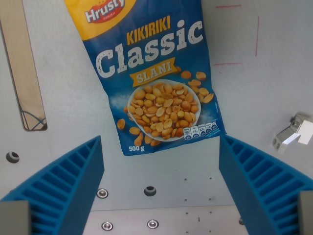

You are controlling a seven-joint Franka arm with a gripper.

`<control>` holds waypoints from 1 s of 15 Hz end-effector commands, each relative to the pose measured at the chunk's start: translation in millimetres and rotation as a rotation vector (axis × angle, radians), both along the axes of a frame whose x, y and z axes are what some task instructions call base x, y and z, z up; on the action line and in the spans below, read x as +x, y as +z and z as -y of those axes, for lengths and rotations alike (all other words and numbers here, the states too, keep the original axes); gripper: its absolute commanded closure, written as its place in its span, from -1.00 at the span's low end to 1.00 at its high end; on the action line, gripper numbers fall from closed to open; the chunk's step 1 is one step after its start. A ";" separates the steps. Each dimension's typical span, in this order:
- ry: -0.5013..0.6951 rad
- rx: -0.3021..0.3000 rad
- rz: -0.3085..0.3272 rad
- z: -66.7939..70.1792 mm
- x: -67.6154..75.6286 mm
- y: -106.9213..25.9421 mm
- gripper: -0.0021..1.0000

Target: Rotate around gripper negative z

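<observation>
Wooden strip point(22, 73) at the wrist view's left on the grey desk point(49, 122). My fingers point(159, 191) spread wide, gripping nothing. Between and above them lies the blue peanut bag point(151, 73), flat and slightly tilted. Small white clip point(293, 133) far right.

peanut bag point(155, 73): blue, yellow top, white lettering | tool point(161, 188): blue, ribbed | table point(264, 98): grey

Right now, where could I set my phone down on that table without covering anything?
Bare grey table lies between the wooden strip and the peanut bag. More lies right of the bag, by the red lines. Near the blue gripper it is crowded with bolts.
</observation>
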State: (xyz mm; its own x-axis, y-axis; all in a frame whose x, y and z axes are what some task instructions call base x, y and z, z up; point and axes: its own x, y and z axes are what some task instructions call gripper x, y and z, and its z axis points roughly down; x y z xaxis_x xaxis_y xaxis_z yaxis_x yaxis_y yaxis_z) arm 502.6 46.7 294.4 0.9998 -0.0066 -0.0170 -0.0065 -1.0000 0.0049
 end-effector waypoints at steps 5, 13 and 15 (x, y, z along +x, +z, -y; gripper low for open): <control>0.066 0.001 0.004 0.0 0.1 1.8 -1.00; 0.173 0.003 0.003 0.0 0.1 1.8 -1.00; 0.200 0.003 0.003 0.0 0.1 1.8 -1.00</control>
State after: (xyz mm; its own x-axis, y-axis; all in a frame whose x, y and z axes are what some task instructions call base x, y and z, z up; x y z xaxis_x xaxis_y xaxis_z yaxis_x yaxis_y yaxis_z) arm 502.6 46.9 294.4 0.9963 0.0837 -0.0173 0.0838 -0.9965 0.0036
